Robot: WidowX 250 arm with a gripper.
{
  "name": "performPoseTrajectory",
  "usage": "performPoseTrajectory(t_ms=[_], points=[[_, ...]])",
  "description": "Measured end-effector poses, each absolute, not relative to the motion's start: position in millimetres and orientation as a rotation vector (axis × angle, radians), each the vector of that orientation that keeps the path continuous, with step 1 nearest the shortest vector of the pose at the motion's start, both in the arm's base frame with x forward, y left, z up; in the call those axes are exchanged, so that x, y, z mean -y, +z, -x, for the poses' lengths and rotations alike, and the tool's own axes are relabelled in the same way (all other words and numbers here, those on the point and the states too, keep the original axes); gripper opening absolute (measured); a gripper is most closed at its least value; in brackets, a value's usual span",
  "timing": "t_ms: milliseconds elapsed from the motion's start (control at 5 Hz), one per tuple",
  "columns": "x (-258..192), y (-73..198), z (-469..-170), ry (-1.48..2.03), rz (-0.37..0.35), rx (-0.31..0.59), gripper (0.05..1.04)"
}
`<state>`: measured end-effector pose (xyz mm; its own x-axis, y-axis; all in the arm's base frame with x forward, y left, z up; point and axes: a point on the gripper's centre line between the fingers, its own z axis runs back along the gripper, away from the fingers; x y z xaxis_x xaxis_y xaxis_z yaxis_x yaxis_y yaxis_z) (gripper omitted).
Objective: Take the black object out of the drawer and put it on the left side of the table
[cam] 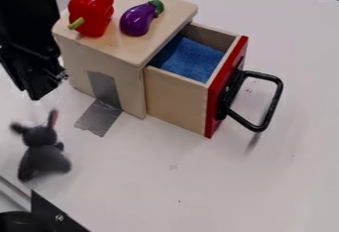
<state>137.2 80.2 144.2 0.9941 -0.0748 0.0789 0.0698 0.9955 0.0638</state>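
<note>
On the left of the desk (198, 186), the black plush animal (41, 149) sat below the gripper (36, 96), ears (52, 119) nearest; whether the gripper was wide or narrow, I couldn't tell.

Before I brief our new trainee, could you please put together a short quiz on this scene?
1. Multiple choice: What lies inside the open drawer?
a) a strip of silver tape
b) a piece of blue soft-looking material
c) a bunch of bananas

2. True or false: The red pepper and the purple eggplant both rest on top of the wooden box.

3. Fill in the missing word: The dark toy animal is outside the drawer, toward the ____ side of the picture.

Key: 1. b; 2. true; 3. left
</note>
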Motion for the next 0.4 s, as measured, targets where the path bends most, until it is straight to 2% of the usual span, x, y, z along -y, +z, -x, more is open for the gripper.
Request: performPoseTrajectory(t_ms=[200, 400], points=[[-77.9, 179.5, -136.1, -0.055, -0.038, 0.152, 0.762], [-77.5, 208.6, -132.7, -0.039, -0.014, 0.201, 0.989]])
